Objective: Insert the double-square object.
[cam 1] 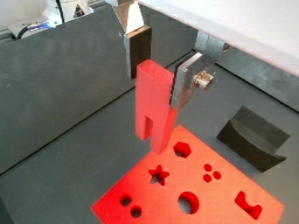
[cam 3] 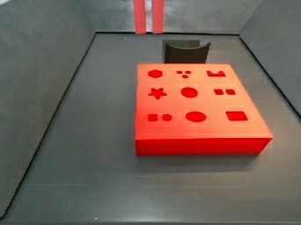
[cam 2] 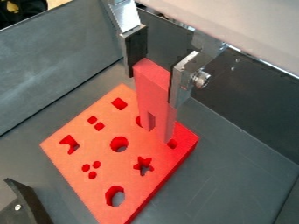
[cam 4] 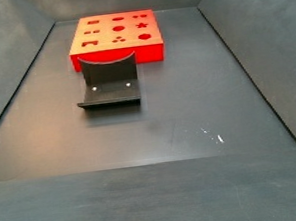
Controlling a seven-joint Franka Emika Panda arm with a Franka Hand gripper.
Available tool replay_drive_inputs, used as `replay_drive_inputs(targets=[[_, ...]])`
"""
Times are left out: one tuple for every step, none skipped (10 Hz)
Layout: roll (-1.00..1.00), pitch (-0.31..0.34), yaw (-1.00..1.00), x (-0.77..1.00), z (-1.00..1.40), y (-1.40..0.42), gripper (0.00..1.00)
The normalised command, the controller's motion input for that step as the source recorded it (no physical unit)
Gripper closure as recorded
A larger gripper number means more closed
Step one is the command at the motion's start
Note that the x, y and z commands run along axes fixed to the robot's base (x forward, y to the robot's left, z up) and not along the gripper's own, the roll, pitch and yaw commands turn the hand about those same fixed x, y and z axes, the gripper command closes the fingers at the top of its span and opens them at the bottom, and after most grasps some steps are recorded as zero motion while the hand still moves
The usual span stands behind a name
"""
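My gripper [cam 1: 160, 77] is shut on the double-square object [cam 1: 152, 101], a slim red bar that hangs upright between the silver fingers, seen in both wrist views [cam 2: 162, 72]. The bar [cam 2: 155, 101] hangs above the big flat red block [cam 2: 93, 144], and its forked lower end stands over the block's edge region without touching it. In a side view only the bar's lower end [cam 3: 146, 13] shows, high behind the block [cam 3: 194, 110]; the gripper is out of frame there. The block also shows in a wrist view [cam 1: 187, 188] and in a side view [cam 4: 116, 41], where neither bar nor gripper shows.
The dark fixture with a curved top [cam 4: 108, 85] stands on the floor right next to the block, as also shown in a side view [cam 3: 182, 48] and in a wrist view [cam 1: 257, 136]. Grey walls [cam 3: 70, 79] enclose the dark floor [cam 4: 180, 129].
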Motion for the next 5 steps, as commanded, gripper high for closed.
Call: replay_drive_inputs(targets=[[-0.02,-0.003,0.00,0.00,0.00,0.00,1.00],[-0.02,-0.019,0.00,0.00,-0.01,0.00,1.00],[-0.01,-0.006,0.00,0.00,0.00,0.00,1.00],[0.00,-0.011,0.00,0.00,0.00,0.00,1.00],[0.02,0.000,0.00,0.01,-0.05,-0.02,1.00]])
